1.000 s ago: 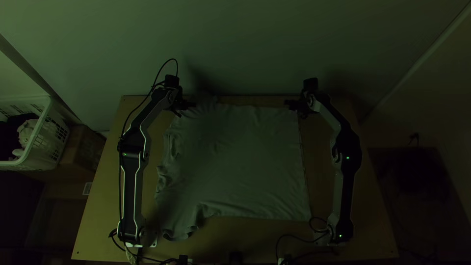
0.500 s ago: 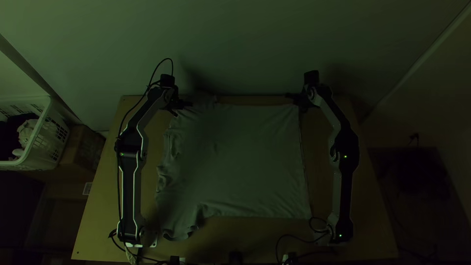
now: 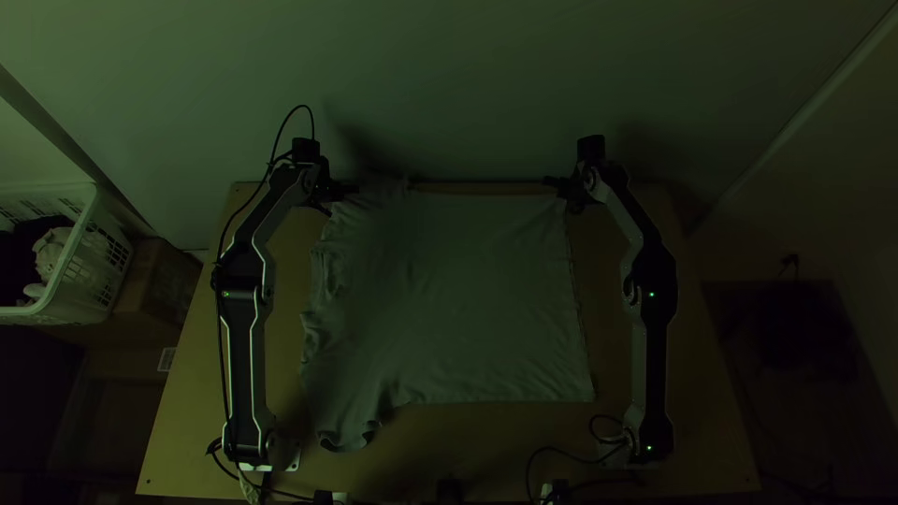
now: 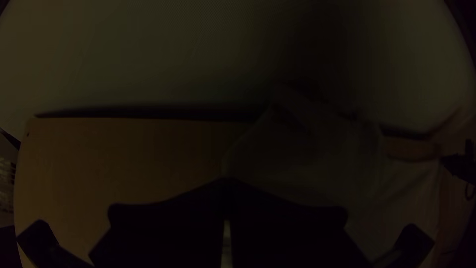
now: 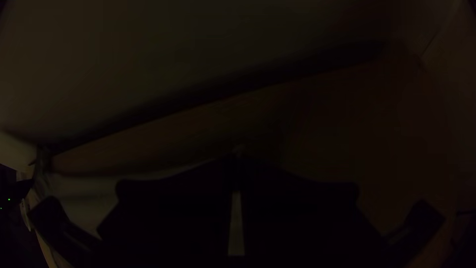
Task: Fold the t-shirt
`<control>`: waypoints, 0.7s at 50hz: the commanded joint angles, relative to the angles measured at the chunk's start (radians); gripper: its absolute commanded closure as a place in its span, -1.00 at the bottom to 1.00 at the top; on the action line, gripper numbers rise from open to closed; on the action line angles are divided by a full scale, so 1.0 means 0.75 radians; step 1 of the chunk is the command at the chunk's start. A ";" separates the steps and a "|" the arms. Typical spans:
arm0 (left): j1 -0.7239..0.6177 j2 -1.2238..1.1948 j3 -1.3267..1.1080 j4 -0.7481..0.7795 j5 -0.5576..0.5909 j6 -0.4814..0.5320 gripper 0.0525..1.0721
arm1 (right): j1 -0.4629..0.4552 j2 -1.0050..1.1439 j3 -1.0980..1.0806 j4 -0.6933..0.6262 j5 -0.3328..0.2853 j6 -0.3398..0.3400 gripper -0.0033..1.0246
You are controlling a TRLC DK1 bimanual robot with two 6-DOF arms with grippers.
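Grey, wrinkled cloth t-shirt (image 3: 477,299): lies spread across light wooden table (image 3: 524,454), wood margins either side. Left gripper (image 3: 352,190), right gripper (image 3: 550,181): narrow, each pinching shirt fabric near table's far edge.

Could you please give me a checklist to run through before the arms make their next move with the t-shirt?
1. Left end effector shut on cloth: ok, it pinches the t-shirt at its far left part.
2. Right end effector shut on cloth: ok, a bit of fabric shows at its tips, at the far right corner.
3. Grips deep enough to hold: cannot tell, too dark at the tips.
4. Cloth smooth: not ok, the left side, by the sleeve, is wrinkled and bunched.
5. Cloth within the table: not ok, its far left part reaches past the far edge.
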 commanded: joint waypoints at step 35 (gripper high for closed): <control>0.047 -0.398 -0.319 -0.116 0.097 -0.078 0.95 | -0.002 -0.217 -0.140 -0.169 0.070 -0.076 0.94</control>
